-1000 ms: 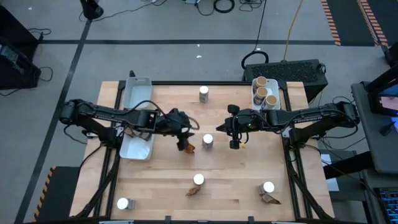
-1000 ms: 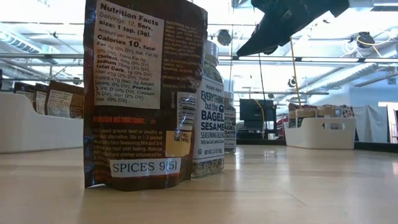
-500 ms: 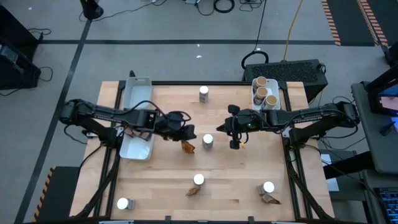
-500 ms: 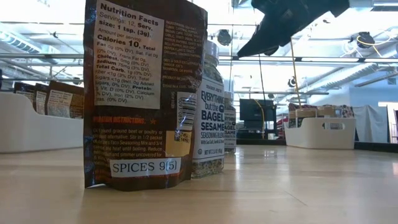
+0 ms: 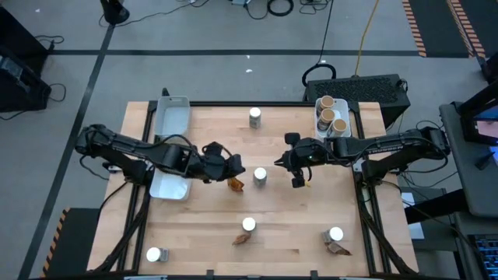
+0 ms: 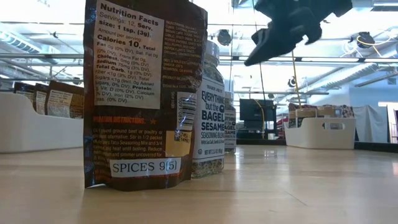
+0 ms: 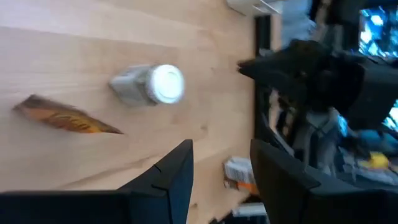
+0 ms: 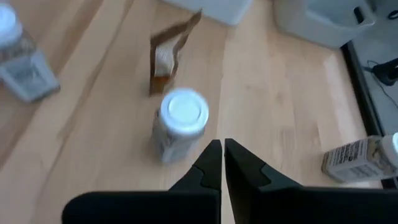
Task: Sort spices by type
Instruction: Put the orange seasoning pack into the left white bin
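Note:
A small brown packet (image 5: 235, 183) stands on the table's middle, with a white-lidded jar (image 5: 260, 176) just to its right. My left gripper (image 5: 224, 166) hovers open just left of the packet and touches nothing. Its wrist view shows the packet (image 7: 68, 118) and the jar (image 7: 152, 86) ahead of the open fingers. My right gripper (image 5: 296, 169) is shut in the air, right of the jar. Its wrist view shows the jar (image 8: 180, 121) and the packet (image 8: 171, 53) beyond the fingertips. Cork-topped jars (image 5: 331, 117) stand in the right tray.
A white tray (image 5: 173, 117) lies along the table's left side under my left arm. More white-lidded jars stand at the far middle (image 5: 255, 117), near middle (image 5: 248, 225), near left (image 5: 153, 254) and near right (image 5: 335, 233). Packets (image 5: 240, 239) (image 5: 338, 249) sit beside two of them.
My left gripper has risen slightly and turned well round near the brown packet; the packet stays standing where it was. My right gripper has barely moved, only turning slightly.

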`<state>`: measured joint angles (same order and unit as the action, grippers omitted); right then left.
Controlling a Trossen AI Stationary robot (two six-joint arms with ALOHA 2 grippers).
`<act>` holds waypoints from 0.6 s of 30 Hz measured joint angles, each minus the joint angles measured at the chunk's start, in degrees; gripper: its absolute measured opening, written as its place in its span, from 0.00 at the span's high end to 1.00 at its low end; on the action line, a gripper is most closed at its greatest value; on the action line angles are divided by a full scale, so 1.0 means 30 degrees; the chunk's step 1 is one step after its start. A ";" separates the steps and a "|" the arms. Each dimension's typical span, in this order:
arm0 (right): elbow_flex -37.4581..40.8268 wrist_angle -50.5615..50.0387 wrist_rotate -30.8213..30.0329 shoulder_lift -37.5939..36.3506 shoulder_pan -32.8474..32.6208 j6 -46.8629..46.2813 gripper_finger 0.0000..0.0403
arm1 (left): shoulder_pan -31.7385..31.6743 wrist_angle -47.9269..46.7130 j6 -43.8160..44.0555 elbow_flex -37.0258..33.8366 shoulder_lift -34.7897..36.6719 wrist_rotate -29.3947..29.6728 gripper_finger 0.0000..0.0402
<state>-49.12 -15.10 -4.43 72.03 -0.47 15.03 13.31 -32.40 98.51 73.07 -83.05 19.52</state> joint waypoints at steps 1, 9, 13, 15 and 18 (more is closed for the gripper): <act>0.0000 -0.0335 0.0000 0.0000 0.0000 0.0167 1.00 | 0.0160 -0.0220 0.0527 0.0004 -0.0151 0.0267 0.60; 0.0000 -0.2345 0.0015 -0.0007 0.0438 0.0755 1.00 | 0.0458 -0.0247 0.3731 0.0041 -0.1688 0.0863 0.60; 0.0000 -0.3277 0.0037 -0.0007 0.0700 0.1041 1.00 | 0.0398 -0.0440 0.4770 0.0041 -0.2376 0.0526 0.60; 0.0000 -0.3406 0.0074 -0.0007 0.0802 0.1167 1.00 | 0.0389 -0.0769 0.5376 0.0039 -0.2650 0.0164 0.60; 0.0000 -0.3387 0.0080 -0.0007 0.0889 0.1310 1.00 | 0.0325 -0.1823 0.6080 0.0041 -0.2782 -0.0338 0.60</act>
<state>-49.12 -25.26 -4.19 72.01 2.20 18.96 14.28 -37.87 116.75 73.19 -91.39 18.51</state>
